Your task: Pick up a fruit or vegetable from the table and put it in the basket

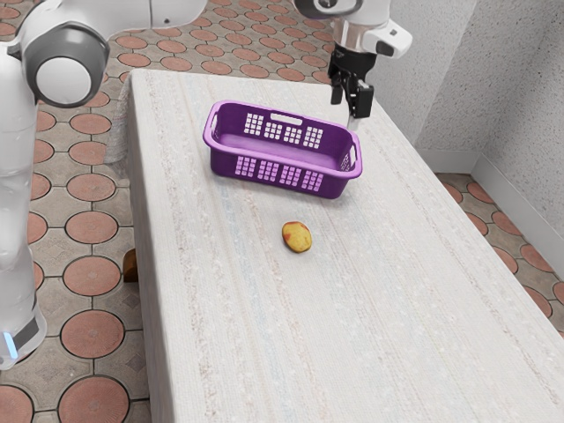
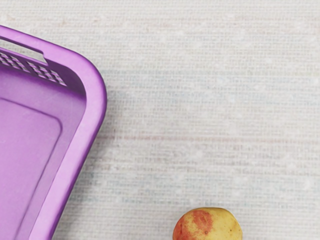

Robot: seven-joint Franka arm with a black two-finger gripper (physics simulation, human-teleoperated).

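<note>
Fruit (image 1: pixel 297 237): oval, yellow, red-blushed, dark-specked; exterior view, six o'clock of purple basket (image 1: pixel 220 164). Gripper (image 1: pixel 348 107): jaws parted.

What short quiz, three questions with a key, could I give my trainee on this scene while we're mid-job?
1. True or false: the yellow-and-red produce lies on the table, outside the basket.
2. Multiple choice: the pincer is
A) shut on the produce
B) open, holding nothing
C) shut on the basket's rim
3. Fill in the missing colour: the basket is ____.

Key: 1 true; 2 B; 3 purple
</note>
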